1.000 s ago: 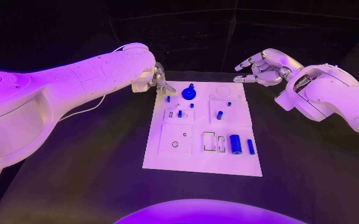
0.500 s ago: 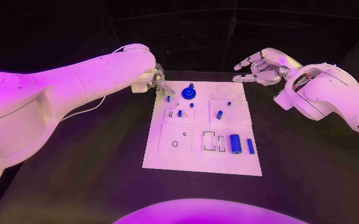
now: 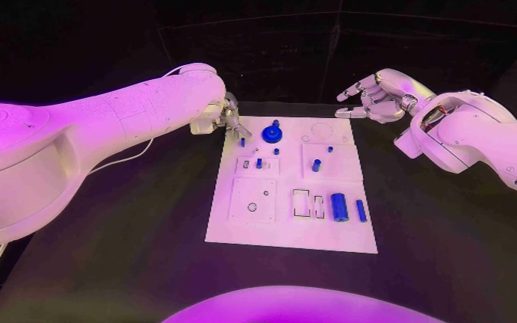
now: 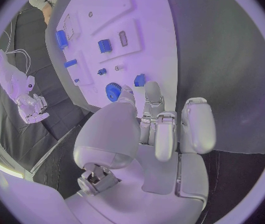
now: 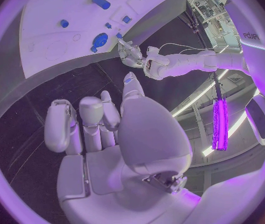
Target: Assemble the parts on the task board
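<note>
left hand [image 3: 223, 118]: fingers narrow, empty, at task board [image 3: 258, 226] upper-left corner | blue gear [image 3: 273, 134]: just right, nearer it | right hand [image 3: 375, 99]: fingers narrow, empty, upper right

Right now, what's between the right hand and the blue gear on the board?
In the head view, bare white board and black table lie between the right hand and the blue gear.

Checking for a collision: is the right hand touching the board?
Apart. The head view shows the right hand raised beyond the board's far right corner.
</note>
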Motion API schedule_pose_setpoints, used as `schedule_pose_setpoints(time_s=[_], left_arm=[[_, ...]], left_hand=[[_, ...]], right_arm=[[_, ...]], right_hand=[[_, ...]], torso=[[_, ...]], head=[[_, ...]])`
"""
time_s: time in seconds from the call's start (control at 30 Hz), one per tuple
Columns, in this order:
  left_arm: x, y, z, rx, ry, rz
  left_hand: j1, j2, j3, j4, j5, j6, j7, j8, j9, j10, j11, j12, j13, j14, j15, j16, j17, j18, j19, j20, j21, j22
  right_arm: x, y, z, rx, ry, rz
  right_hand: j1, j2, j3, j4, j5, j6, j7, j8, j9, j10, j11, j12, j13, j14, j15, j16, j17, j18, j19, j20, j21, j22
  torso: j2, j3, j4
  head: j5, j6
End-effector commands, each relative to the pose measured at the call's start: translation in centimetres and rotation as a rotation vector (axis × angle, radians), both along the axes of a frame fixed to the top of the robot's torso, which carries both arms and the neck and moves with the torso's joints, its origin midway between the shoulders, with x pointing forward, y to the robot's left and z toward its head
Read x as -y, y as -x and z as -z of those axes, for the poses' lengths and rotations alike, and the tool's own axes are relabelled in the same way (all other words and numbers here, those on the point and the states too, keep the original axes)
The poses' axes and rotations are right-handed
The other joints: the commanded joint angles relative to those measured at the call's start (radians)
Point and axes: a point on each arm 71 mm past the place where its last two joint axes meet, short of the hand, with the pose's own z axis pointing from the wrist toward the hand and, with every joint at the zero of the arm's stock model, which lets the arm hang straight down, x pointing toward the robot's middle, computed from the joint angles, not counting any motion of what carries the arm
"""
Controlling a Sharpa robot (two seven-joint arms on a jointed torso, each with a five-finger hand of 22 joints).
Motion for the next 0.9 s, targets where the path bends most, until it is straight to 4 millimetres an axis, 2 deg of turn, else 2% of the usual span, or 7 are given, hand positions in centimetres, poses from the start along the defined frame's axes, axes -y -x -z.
schedule_pose_setpoints(time_s=[0.03, 0.57, 0.9], left_arm=[[0.30, 0.11, 0.04, -0.019, 0.004, 0.025], [0.53, 0.17, 0.39, -0.026, 0.002, 0.030], [0.63, 0.10, 0.37, -0.011, 0.010, 0.026]], left_hand=[[0.013, 0.001, 0.001, -0.008, 0.002, 0.011, 0.000, -0.006, -0.002, 0.006, 0.001, 0.003, -0.002, 0.106, 0.000, 0.003, 0.263, -0.001, 0.008, -0.001, 0.004, 0.002], [0.020, 0.007, 0.003, -0.010, 0.002, 0.015, 0.000, -0.007, -0.006, 0.007, 0.001, 0.002, -0.003, 0.106, 0.001, 0.003, 0.263, -0.001, 0.008, -0.001, 0.005, 0.004], [0.052, 0.039, 0.018, -0.022, 0.002, 0.026, -0.001, -0.011, -0.018, 0.010, 0.000, 0.001, -0.007, 0.106, 0.000, 0.003, 0.263, -0.001, 0.007, -0.002, 0.004, 0.005]], right_arm=[[-0.15, 0.01, -0.15, 0.004, 0.000, -0.013], [-0.25, 0.00, -0.15, 0.004, 0.000, -0.015], [-0.26, -0.01, -0.15, 0.005, -0.001, -0.015]], right_hand=[[0.003, 0.010, -0.005, 0.000, 0.007, -0.003, -0.001, 0.002, -0.001, -0.004, 0.001, -0.003, 0.001, 0.001, -0.001, -0.004, 0.001, 0.008, -0.005, -0.002, -0.004, -0.001], [0.004, 0.011, -0.005, 0.000, 0.009, -0.003, -0.001, 0.003, -0.001, -0.003, 0.001, -0.002, 0.002, 0.001, -0.001, -0.004, 0.002, 0.008, -0.005, -0.002, -0.004, -0.001], [0.004, 0.011, -0.005, 0.000, 0.009, -0.003, -0.001, 0.003, -0.001, -0.003, 0.001, -0.002, 0.002, 0.001, -0.001, -0.004, 0.002, 0.008, -0.005, -0.002, -0.004, -0.001]], torso=[[0.000, -0.0004, -0.0010], [0.000, -0.0002, -0.0007], [0.000, 0.0002, 0.0000]], head=[[-0.001, -0.001], [-0.002, -0.003], [-0.004, -0.004]])
